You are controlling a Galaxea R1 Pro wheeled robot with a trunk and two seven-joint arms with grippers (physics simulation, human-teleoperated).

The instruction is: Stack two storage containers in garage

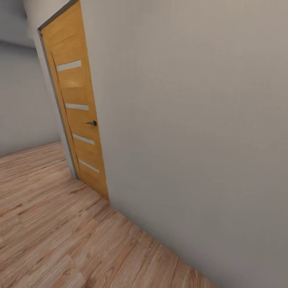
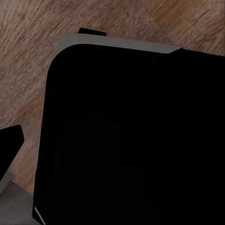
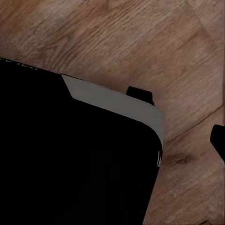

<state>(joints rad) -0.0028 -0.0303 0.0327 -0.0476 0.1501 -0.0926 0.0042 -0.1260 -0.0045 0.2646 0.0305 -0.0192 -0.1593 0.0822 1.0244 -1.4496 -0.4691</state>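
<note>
Fingers of mine I cannot judge at this moment; whether either pair is spread or pressed together, the pictures do not tell me. From my left wrist I look down on a large black rounded body with a pale grey rim point(image 2: 126, 43), which I take for part of my own machine; around it lies the light wood-plank floor point(image 2: 28, 42), and a small black piece point(image 2: 9, 140) stands out at one side, but I cannot say what it is. From my right wrist I see a black mass with a grey curved edge point(image 3: 112, 101) over the same wooden planks point(image 3: 140, 42); a small black tab point(image 3: 139, 93) sticks out just beside the grey edge, and another dark shape point(image 3: 218, 140) sits at the border of the picture.

From my head, I face a plain pale grey wall point(image 1: 192, 120) very near, running away to the left; set in it is a closed orange-brown wooden door with four narrow pale horizontal strips point(image 1: 76, 116) and a small dark lever handle point(image 1: 93, 123); a thin grey frame point(image 1: 56, 104) borders the door on its far side. Light wood planks point(image 1: 52, 232) cover the ground up to the wall; so I stand on living-room type flooring.
</note>
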